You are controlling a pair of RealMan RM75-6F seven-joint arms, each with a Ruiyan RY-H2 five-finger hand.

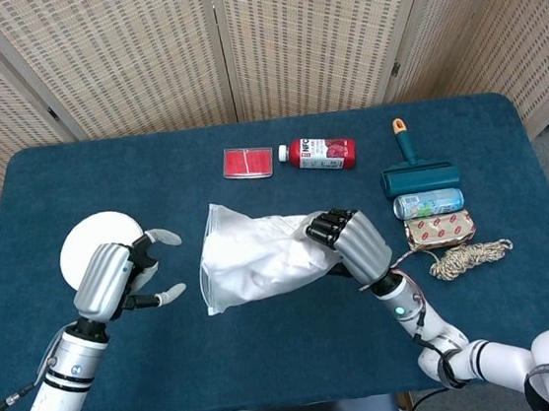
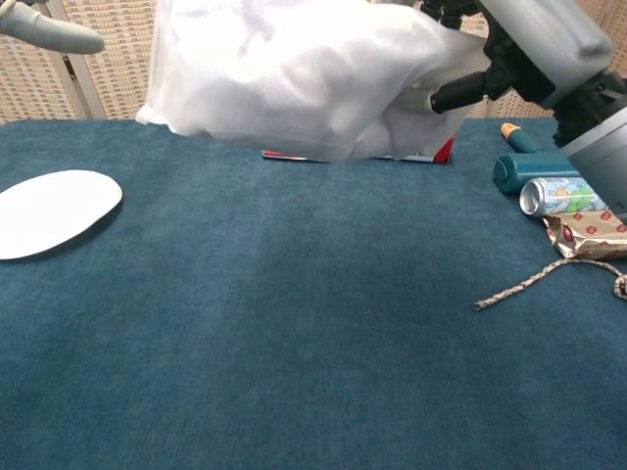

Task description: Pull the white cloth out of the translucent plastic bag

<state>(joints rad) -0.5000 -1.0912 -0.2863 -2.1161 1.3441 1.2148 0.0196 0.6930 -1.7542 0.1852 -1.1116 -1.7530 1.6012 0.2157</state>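
Above the middle of the desk, the plastic bag hangs in the air with the white cloth bunched inside it, clear of the blue surface as the chest view shows. At its right end the right hand has its fingers curled tight round the gathered plastic, so that end is pinched and the bag trails leftward from the grip. The left end looks to be the mouth in the head view. Off to the left, well apart from the bag, the left hand hovers with fingers spread and nothing in them, thumb and a fingertip pointing toward the bag.

The step in hand looks to be bringing the free hand in to take the cloth. To do it well, the right hand should hold the bag level and steady, gripping plastic only and not cloth through it, or the cloth will drag the bag along. The left hand should come in at the bag's near end, find the opening, pinch a fold of cloth alone, then draw away leftward in a straight line while the right hand pulls the other way.

Beyond lie a white plate, a red card, a red bottle, a lint roller, a can, a foil packet and a coil of rope
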